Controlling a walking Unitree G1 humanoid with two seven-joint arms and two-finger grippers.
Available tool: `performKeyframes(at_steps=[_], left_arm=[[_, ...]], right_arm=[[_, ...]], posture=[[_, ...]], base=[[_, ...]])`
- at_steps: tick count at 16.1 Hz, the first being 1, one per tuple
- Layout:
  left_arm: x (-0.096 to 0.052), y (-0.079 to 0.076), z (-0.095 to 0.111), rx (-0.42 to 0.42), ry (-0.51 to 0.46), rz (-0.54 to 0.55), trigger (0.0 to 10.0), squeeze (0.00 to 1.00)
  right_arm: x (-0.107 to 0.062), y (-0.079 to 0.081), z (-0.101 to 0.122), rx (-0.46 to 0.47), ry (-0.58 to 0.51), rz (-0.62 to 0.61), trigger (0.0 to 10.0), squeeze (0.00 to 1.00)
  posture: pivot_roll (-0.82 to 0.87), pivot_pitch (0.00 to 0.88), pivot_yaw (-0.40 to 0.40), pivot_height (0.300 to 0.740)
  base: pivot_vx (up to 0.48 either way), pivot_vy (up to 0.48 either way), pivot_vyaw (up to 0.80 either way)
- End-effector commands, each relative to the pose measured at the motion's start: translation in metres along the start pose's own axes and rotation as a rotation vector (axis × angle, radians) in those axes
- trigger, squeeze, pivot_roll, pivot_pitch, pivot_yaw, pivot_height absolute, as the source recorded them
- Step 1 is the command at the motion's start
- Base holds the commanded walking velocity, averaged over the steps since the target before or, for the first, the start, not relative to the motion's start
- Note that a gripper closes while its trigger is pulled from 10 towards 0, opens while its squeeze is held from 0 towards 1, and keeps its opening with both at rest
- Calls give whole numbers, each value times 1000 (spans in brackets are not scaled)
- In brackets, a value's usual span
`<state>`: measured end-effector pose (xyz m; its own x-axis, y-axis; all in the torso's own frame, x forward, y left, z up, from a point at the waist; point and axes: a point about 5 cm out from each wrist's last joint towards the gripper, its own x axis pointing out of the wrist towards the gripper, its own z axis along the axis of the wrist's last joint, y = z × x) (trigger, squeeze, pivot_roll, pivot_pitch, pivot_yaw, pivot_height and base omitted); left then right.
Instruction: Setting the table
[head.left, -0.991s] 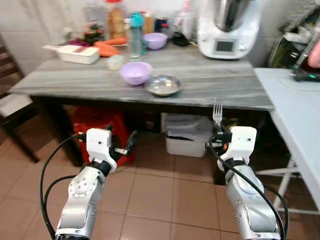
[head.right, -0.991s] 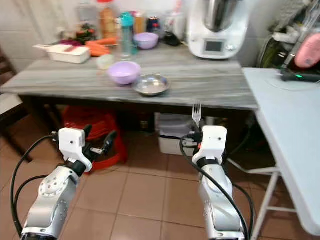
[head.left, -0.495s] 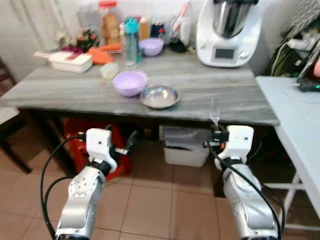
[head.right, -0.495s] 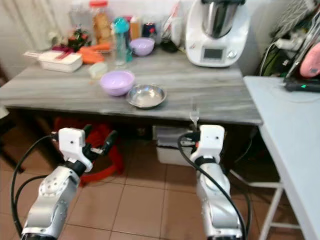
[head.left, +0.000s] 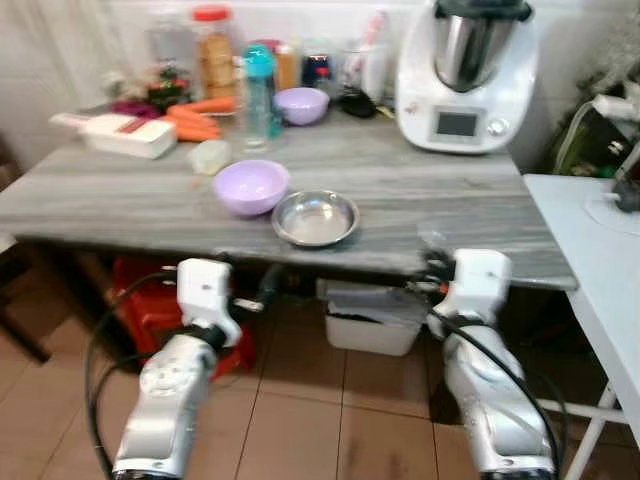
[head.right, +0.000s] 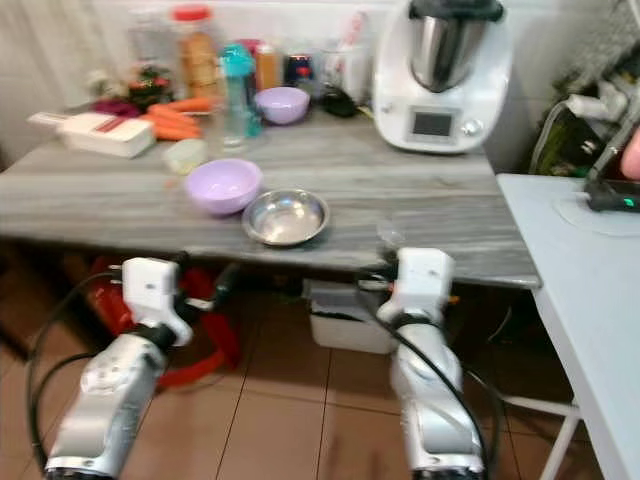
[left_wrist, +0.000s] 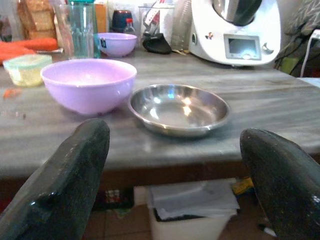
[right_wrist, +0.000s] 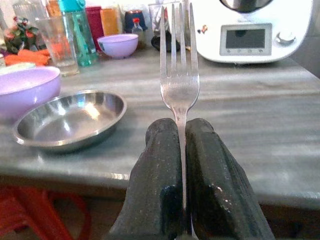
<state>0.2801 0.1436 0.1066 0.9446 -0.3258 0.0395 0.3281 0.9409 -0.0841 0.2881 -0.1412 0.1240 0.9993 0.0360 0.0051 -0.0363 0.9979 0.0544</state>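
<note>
Fork (right_wrist: 179, 85) sits clamped between the pressed-together fingers (right_wrist: 156, 165) of your right gripper (head.left: 432, 270), handle pinched, tines pointing straight out ahead of the fingertips along the gripper's own line. Its long axis runs from the gripper toward the table (head.left: 480, 200), and the gripper itself is at the table's near edge, at about tabletop height. The coming move turns on this: the fork is held level in the air, while a place setting wants it lying flat beside a dish.

Ahead of the tines and toward the robot's left lies the steel dish (right_wrist: 70, 119), on the tabletop near the front edge. The lilac bowl (head.left: 251, 186) stands just beside it, farther left. Bare tabletop lies directly beyond the fork, between the dish and the white kitchen machine (head.left: 467, 65) at the back. Judge this strip the likeliest landing spot; the right arm is the nearer one to it.

Your left gripper (head.left: 262, 288) is held just above the height of the table edge with its fingers (left_wrist: 70, 175) spread wide and nothing between them, facing the dish and bowl.

Obstacles: the table edge itself, close in front of both grippers. Clear it before you lower the fork. A teal bottle (head.left: 258, 80), jars and carrots (head.left: 190, 115) stand at the back, well apart from the path.
</note>
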Motion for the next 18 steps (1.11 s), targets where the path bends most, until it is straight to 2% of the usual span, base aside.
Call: performKeyframes(at_steps=[1,8,10,12,14,15,17,18], left_arm=[[4,-8,2,-8,-10,-36,10000,0],[3,-11,1,-12,-4,-44,10000,0],[2,-14,2,-37,-21,-55,10000,0],[-3,-17,0,-33,-7,-101,10000,0],[-11,-22,-2,19,6,-193,10000,0],[-12,-22,-3,21,11,-201,10000,0],[-20,-24,-7,-6,29,-257,10000,0],[-29,-27,-12,-31,57,-303,10000,0]], right_arm=[[1,-11,1,-24,-2,-36,10000,0],[1,-12,-1,-18,1,-54,10000,0],[0,-12,-2,-17,2,-54,10000,0],[0,-12,-2,-6,-7,-56,10000,0],[1,-13,-2,6,-3,-66,10000,0],[2,-13,-3,11,0,-70,10000,0],[6,-17,-7,51,37,-103,10000,0],[11,-18,-7,46,55,-110,10000,0]], posture=[[75,0,24,740],[73,0,25,740],[73,0,25,740],[73,0,25,740],[73,0,25,740],[73,0,25,740],[77,0,21,740],[70,0,23,740]], base=[[398,0,800],[388,0,74],[169,0,0],[0,0,0],[0,0,0],[0,0,0],[0,0,0],[0,0,0]])
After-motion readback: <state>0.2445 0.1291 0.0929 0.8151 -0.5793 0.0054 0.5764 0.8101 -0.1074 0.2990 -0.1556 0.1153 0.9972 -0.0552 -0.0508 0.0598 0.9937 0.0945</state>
